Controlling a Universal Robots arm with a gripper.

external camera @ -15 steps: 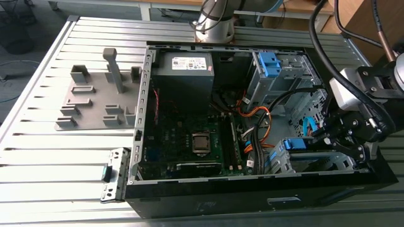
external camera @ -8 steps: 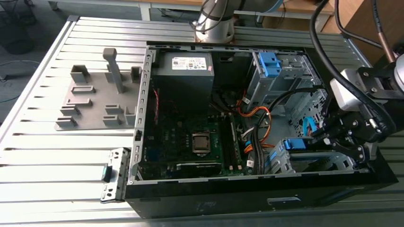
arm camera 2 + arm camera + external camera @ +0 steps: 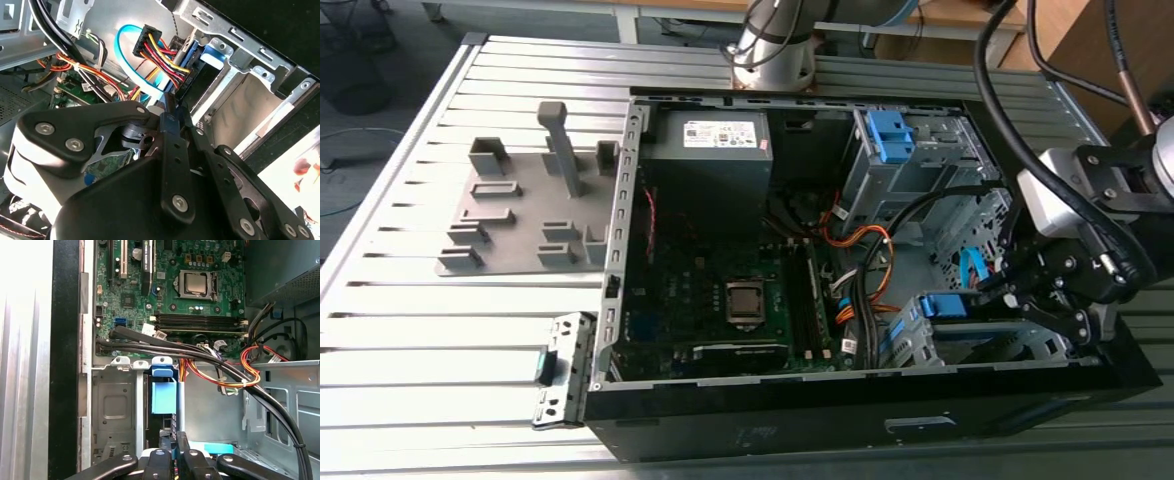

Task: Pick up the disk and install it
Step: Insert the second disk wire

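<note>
Desk (image 3: 400, 340) carried an open computer case (image 3: 720, 432). Inside, the disk (image 3: 164, 395) stood on edge in a drive cage (image 3: 115, 407) beside the motherboard (image 3: 150, 295). The hand (image 3: 175, 440), drawn together on something thin, hung just beside its blue frame.

Exterior view: off the arm, high, tilted down over the slatted table (image 3: 414, 330). It takes in the whole open computer case (image 3: 761, 420), which lies toward the table's near edge. The arm's base (image 3: 771, 50) stands at the far edge and the gripper (image 3: 1025, 300) is at the exterior view's right. Middling distance.

First wrist view: just behind the gripper (image 3: 175, 440), facing into the case across the drive cage (image 3: 115, 405) to the motherboard (image 3: 200, 305). Near.

Second wrist view: tight behind the gripper (image 3: 175, 111), whose dark body fills the foreground. Faces the drive cage (image 3: 250, 100) at a slant. Very near.

Shared: the cage's blue tab (image 3: 941, 305) (image 3: 164, 390) (image 3: 212, 54) is in all three views. The motherboard (image 3: 720, 300) is in the exterior and first wrist views.
</note>
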